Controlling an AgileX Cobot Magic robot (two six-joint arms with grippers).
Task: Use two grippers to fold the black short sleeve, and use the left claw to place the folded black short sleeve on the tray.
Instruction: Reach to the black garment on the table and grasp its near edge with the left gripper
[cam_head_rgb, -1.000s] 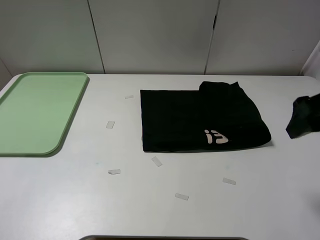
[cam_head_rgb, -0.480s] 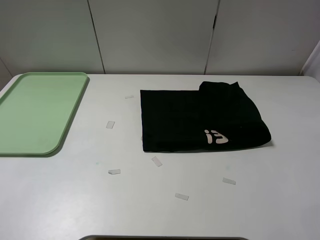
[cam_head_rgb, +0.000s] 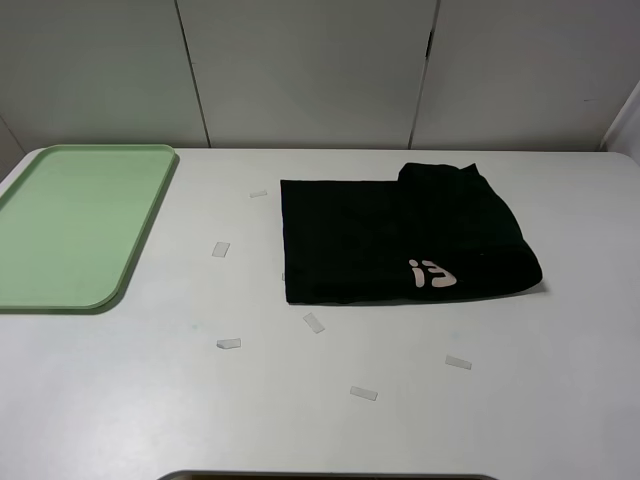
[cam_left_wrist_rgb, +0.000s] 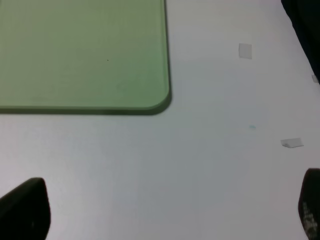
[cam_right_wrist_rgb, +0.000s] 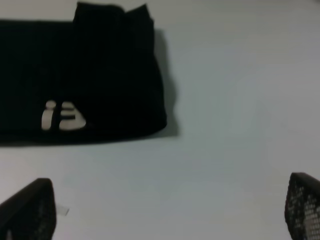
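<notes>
The black short sleeve (cam_head_rgb: 400, 240) lies folded into a rectangle on the white table, right of centre, with a white logo (cam_head_rgb: 432, 273) near its front edge. It also shows in the right wrist view (cam_right_wrist_rgb: 80, 75). The green tray (cam_head_rgb: 75, 222) sits at the far left and holds nothing; it shows in the left wrist view (cam_left_wrist_rgb: 82, 52) too. Neither arm shows in the high view. My left gripper (cam_left_wrist_rgb: 165, 210) is open and holds nothing, above bare table near the tray's corner. My right gripper (cam_right_wrist_rgb: 165, 210) is open and holds nothing, in front of the shirt's right end.
Several small pale tape strips lie on the table, such as one (cam_head_rgb: 220, 249) between tray and shirt and one (cam_head_rgb: 363, 393) near the front. A white wall panel (cam_head_rgb: 310, 70) stands behind the table.
My right arm, seen at the right edge of the high view a second ago, has pulled back out of that view. The shirt and tray have not moved.
</notes>
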